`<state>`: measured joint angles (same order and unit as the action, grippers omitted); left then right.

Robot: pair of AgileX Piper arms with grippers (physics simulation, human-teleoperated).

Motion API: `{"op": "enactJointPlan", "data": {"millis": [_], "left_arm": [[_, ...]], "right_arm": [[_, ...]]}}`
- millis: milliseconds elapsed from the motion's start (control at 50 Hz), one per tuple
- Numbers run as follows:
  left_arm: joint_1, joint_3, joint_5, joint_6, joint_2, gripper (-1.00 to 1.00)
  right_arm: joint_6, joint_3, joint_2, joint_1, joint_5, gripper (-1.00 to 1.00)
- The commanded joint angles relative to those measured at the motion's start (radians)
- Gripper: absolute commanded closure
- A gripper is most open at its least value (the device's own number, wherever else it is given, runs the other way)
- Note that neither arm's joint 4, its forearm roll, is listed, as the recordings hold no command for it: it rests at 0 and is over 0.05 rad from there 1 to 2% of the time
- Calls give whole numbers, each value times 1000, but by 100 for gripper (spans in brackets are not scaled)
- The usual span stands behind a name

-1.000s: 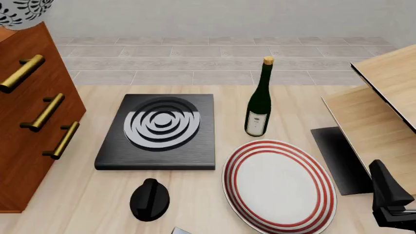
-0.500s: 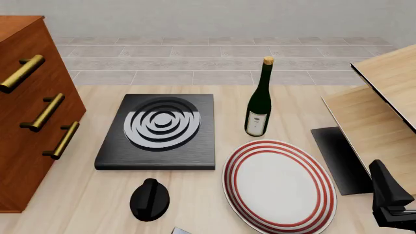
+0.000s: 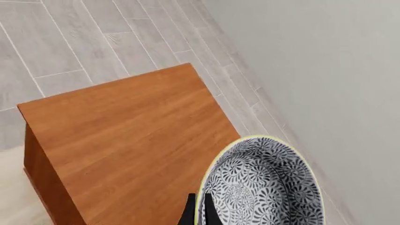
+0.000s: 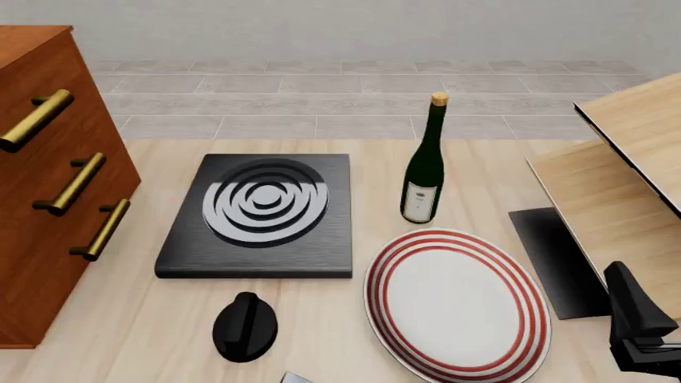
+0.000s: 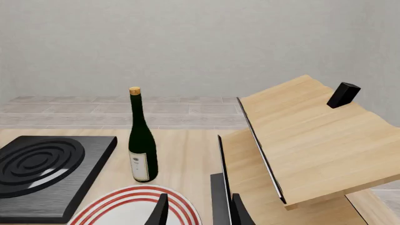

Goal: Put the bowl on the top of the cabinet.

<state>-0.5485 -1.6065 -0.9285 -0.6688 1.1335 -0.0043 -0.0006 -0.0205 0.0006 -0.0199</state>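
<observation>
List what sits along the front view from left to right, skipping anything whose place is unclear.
Cabinet → black hotplate → wine bottle → pale wood furniture.

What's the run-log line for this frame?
left claw: shut on bowl rim, above cabinet top | bowl: not yet set down | right claw: open, idle near plate

We find a simulated domestic kitchen or dining setting. Evidence: a black hob plate (image 4: 255, 217) with concentric rings, a green wine bottle (image 4: 423, 169), a red-ringed plate (image 4: 458, 304) on a pale wooden table (image 4: 139, 335), a brown drawer cabinet (image 4: 48, 183), grey tiled floor (image 4: 352, 92) and plain wall.
</observation>
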Motion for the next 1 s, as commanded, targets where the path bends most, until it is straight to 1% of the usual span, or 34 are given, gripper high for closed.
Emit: {"op": "enactJointPlan", "data": {"millis": [20,120,200,340,640,1000], "left_arm": [[-62,21,15,-11,-4,100],[-80,39,21,-25,-5,100],[-86,35,20,-14,-2,100],[-109,54,36,-15,5,100],[-138,63,48,-16,13,100],[-175,139,99,-12,26,100]], "right_arm": [[0,0,0,0,0,-100],[0,0,0,0,0,-100],[0,0,0,0,0,-100],[0,0,0,0,0,-100],[0,0,0,0,0,-100],[0,0,0,0,0,-100]]}}
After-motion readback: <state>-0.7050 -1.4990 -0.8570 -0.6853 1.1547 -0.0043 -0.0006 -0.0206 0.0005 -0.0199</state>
